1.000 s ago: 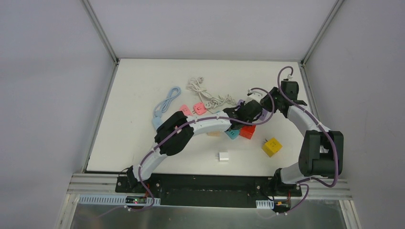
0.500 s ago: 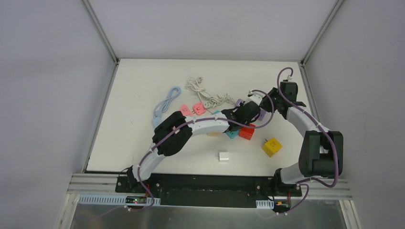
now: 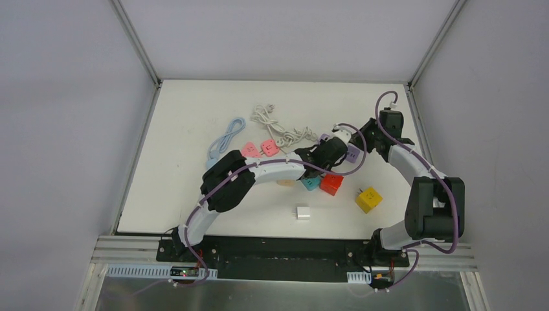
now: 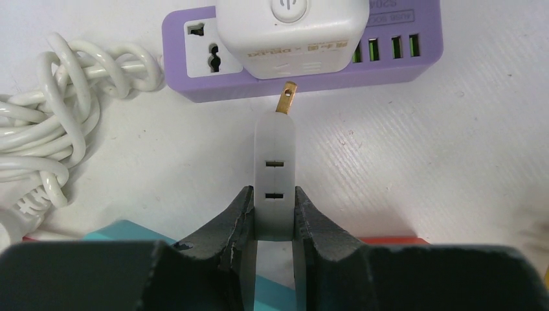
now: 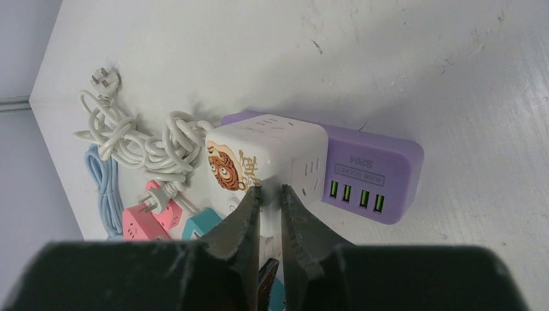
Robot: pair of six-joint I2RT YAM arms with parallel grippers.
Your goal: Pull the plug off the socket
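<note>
On white table (image 3: 194, 116) (grey walls (image 3: 65, 97)) left gripper (image 4: 273, 197) pinches plug (image 4: 275, 142), right gripper (image 5: 270, 190) nearly closed.

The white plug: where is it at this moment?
Left wrist view, centre: the plug is clamped between the jaws of the left gripper, its brass prong pointing at the purple power strip.

Bright, even overhead light; soft faint shadows. Wrist cams sharp mid-frame, foreground slightly blurred.
</note>
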